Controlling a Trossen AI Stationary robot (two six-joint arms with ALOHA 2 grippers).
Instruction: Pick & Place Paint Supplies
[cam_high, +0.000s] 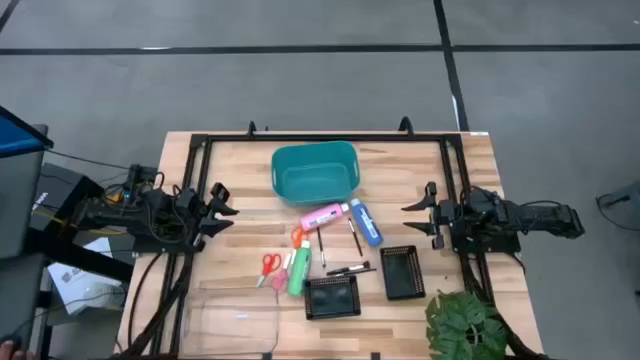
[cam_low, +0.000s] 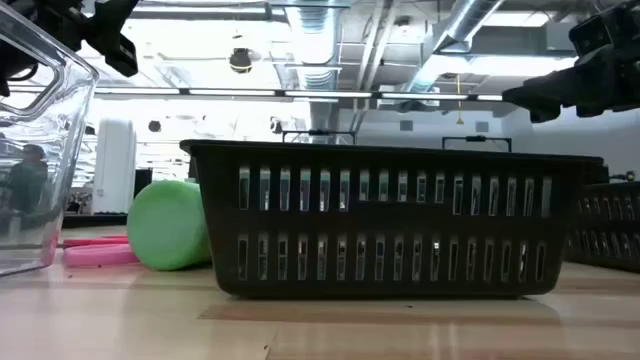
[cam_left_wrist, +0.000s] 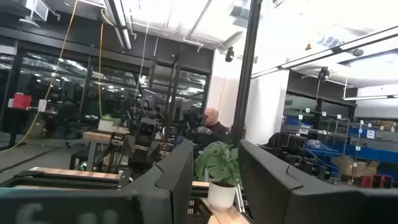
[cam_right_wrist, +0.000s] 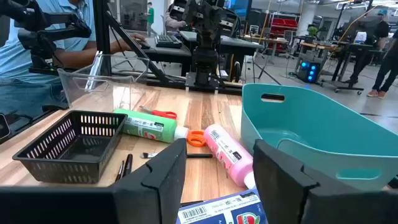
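The paint supplies lie on the wooden table in front of the teal basket (cam_high: 315, 172). A pink bottle (cam_high: 325, 215), a blue bottle (cam_high: 366, 222) and a green bottle (cam_high: 299, 272) lie on their sides. Beside them are red scissors (cam_high: 268, 266), orange scissors (cam_high: 297, 236) and thin dark brushes (cam_high: 350, 269). My left gripper (cam_high: 225, 208) hovers open at the table's left side, pointing level toward the middle. My right gripper (cam_high: 415, 215) hovers open at the right side, facing the blue bottle (cam_right_wrist: 224, 211) and the pink bottle (cam_right_wrist: 227, 152). Neither has anything between its fingers.
Two black mesh trays (cam_high: 331, 297) (cam_high: 402, 272) stand near the front edge. A clear plastic container (cam_high: 235, 322) sits at the front left and a potted plant (cam_high: 465, 325) at the front right. A black frame (cam_high: 325, 137) runs along the table's far edge and sides.
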